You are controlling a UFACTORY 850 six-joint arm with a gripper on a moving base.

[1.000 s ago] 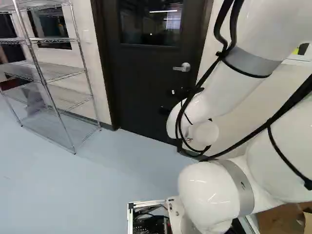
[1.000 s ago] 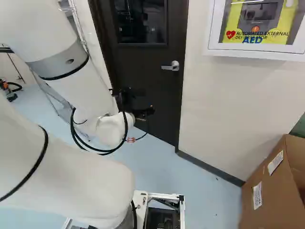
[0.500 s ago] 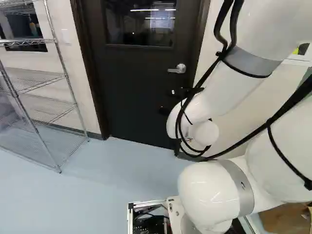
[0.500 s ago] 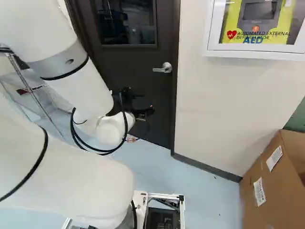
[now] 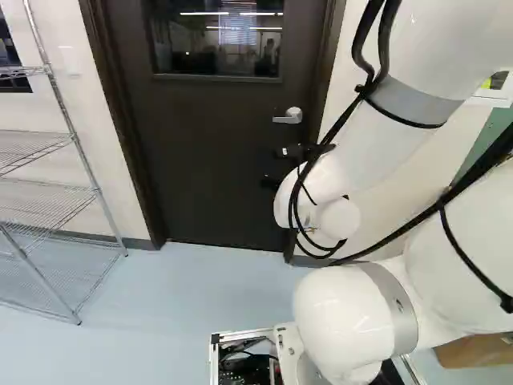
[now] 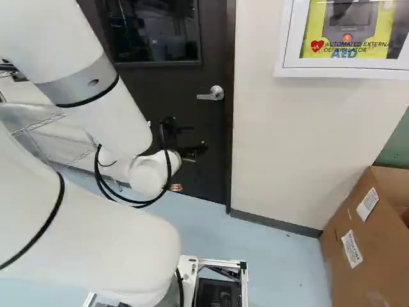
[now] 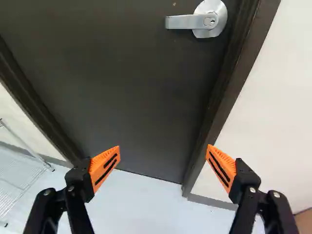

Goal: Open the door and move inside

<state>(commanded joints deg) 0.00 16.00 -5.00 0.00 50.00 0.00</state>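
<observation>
The dark door [image 5: 216, 160] is seen closed in its frame [image 7: 238, 73], straight ahead, left of the arm in the left base view. Its metal lever handle [image 7: 195, 20] is mounted near the frame's upright on the side toward the wall cabinet [image 6: 345, 69], and the lever is pointed inward across the door. The hand [image 5: 275, 168] is held lower than the handle and apart from it. In the wrist view its two fingers are spread wide, nothing is gripped between the ribbed orange pads [image 7: 104, 168], and the handle is seen ahead of them. A smooth, pale blue floor [image 5: 200, 297] is spread between the base and the door's straight lower edge. That space is bordered on one side by an open wire shelf [image 5: 48, 188] with slender metal posts, on the other by a plain cream wall [image 6: 300, 141] with a dark baseboard [image 6: 275, 222]. Beside that wall a brown cardboard box [image 6: 358, 256] is placed, with white labels on its side. A glossy rectangular window [image 5: 216, 40] is set in the door's upper part, and lights are reflected in it.
</observation>
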